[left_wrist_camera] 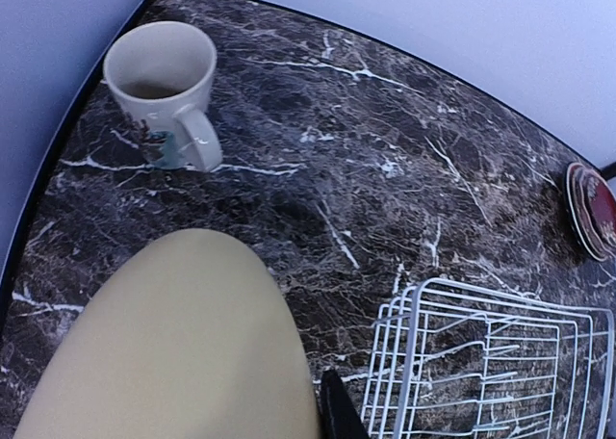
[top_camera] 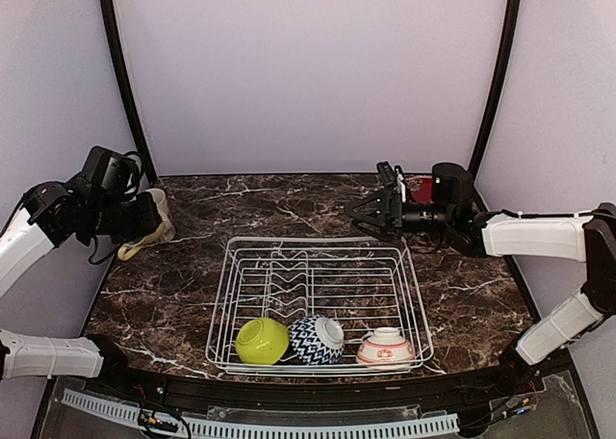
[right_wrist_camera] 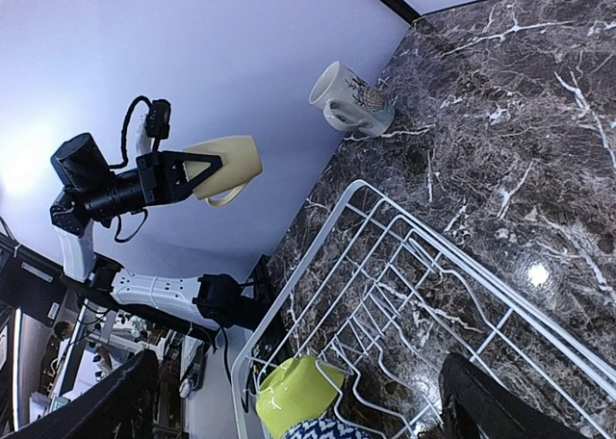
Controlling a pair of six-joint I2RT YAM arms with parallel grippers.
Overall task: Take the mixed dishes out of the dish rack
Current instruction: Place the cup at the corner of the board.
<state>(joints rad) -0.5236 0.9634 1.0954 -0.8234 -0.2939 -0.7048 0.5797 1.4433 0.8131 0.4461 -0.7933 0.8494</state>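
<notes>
My left gripper is shut on the yellow mug and holds it in the air over the table's left side, left of the white wire dish rack; one finger shows beside the mug. The cream mug stands upright at the far left corner. A lime bowl, a navy-zigzag bowl and a pink-white bowl lie along the rack's near side. My right gripper is open and empty above the rack's far right edge. Red plates lie behind it.
The dark marble table has a raised black rim at the near edge. Flat walls close the back and both sides. The rack's central prongs stand upright. The teal, black-rimmed and pink dotted plates are out of view.
</notes>
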